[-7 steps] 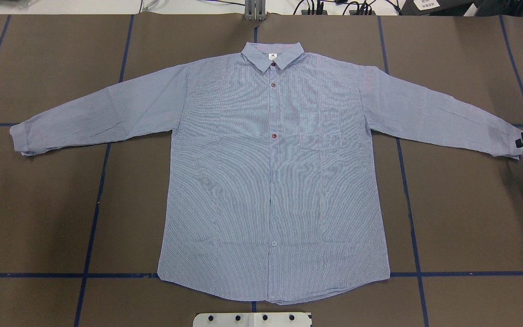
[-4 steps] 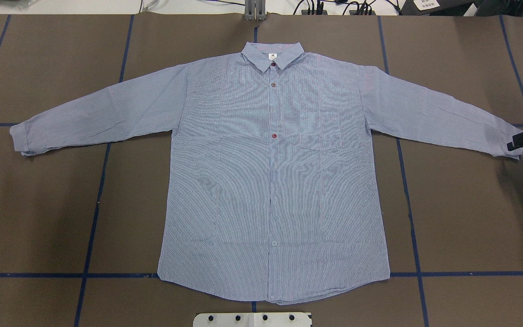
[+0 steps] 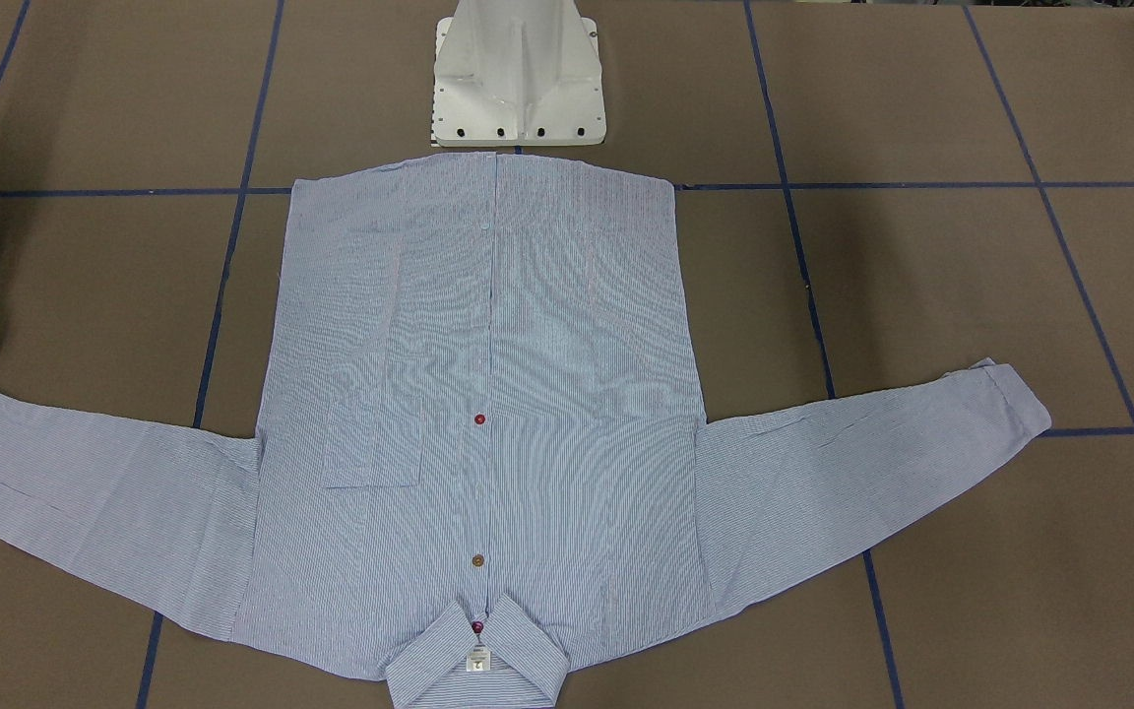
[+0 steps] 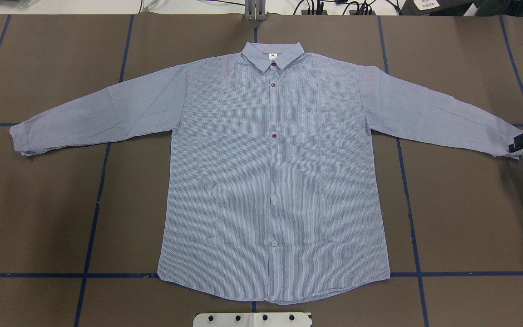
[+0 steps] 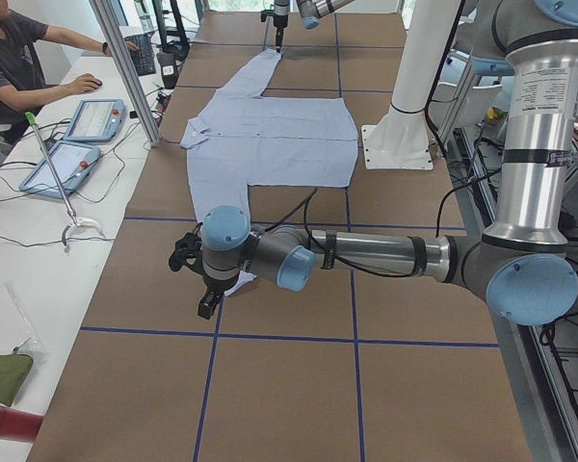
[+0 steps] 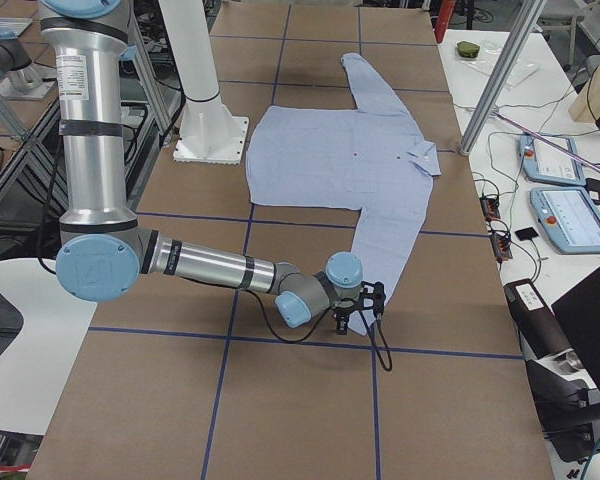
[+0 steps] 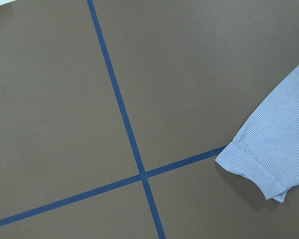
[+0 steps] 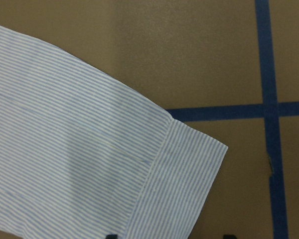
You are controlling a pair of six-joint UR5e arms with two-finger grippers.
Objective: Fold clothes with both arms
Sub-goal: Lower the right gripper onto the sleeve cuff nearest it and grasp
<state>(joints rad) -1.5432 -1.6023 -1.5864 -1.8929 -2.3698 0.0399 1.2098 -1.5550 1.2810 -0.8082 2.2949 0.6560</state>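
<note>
The light blue striped shirt (image 4: pixel 270 181) lies flat and face up, collar at the far side, both sleeves spread out. My right gripper (image 4: pixel 513 145) is low at the right sleeve's cuff (image 4: pixel 506 141). The right wrist view shows that cuff (image 8: pixel 179 174) between two fingertips (image 8: pixel 111 236) that stand apart, so the gripper is open. My left gripper (image 5: pixel 200 284) hangs just beyond the left sleeve's cuff (image 7: pixel 261 159). It shows only in the exterior left view, so I cannot tell whether it is open or shut.
The white pedestal base (image 3: pixel 518 79) stands at the shirt's hem. Blue tape lines (image 4: pixel 93 218) cross the brown table cover. An operator (image 5: pixel 19 58) and tablets (image 5: pixel 87 120) sit at the side bench beyond the collar side.
My right gripper has moved a little inward over the right cuff. The shirt has not moved.
</note>
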